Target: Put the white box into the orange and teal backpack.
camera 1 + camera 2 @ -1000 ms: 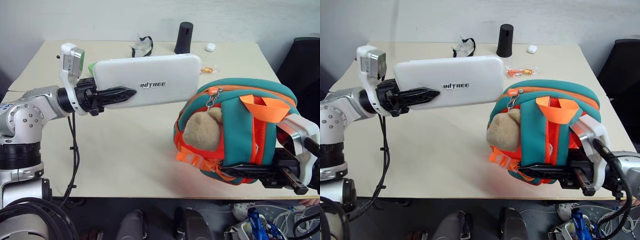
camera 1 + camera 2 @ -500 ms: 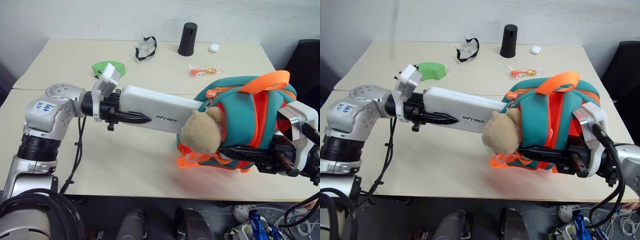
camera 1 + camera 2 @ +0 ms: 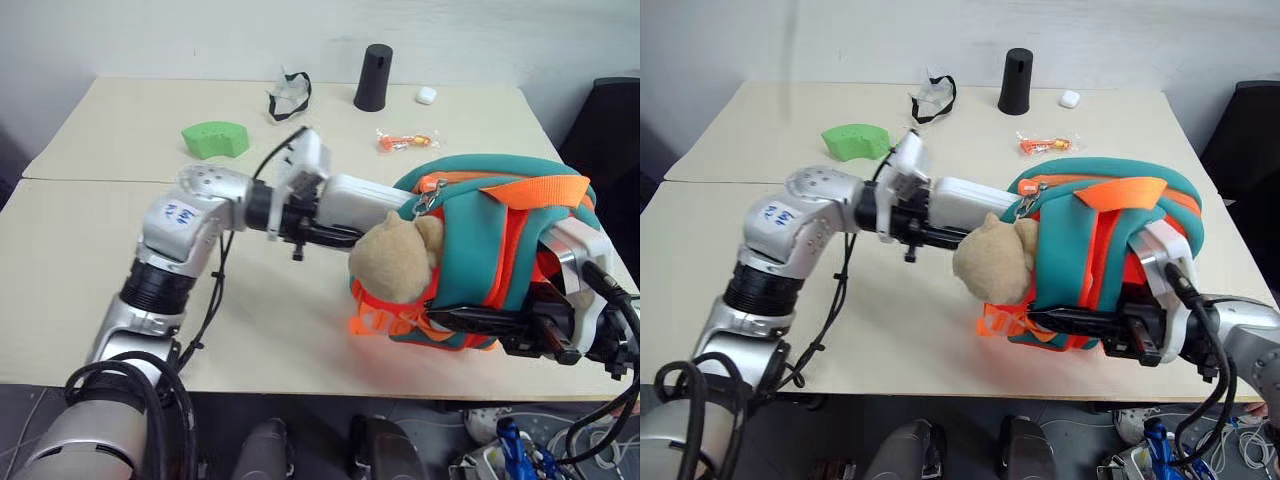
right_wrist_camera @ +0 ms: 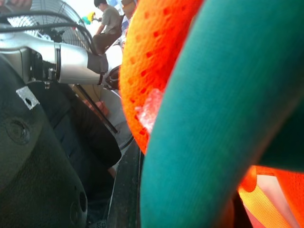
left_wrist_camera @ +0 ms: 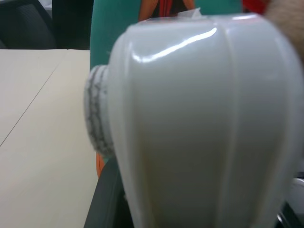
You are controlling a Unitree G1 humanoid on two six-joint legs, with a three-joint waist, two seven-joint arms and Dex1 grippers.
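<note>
Since a second ago the left arm has swung across toward the backpack, carrying the white box [image 3: 360,195] from open air over the bench [image 3: 90,250] into the bag's mouth, so that most of its length is now hidden and just the near end shows between the wrist and the plush bear [image 3: 395,262]. On the left, the left gripper [image 3: 325,232] has its jaws clamped on that near end, one black finger lying along the box's side. To the right, the orange and teal backpack [image 3: 480,250] is held up off the bench with its zipped opening facing the box, and the right gripper [image 3: 500,325] has its jaws closed on the bag's lower edge. I judge the task well along: the box is partly in, and what is left is to push it fully in and let go.
</note>
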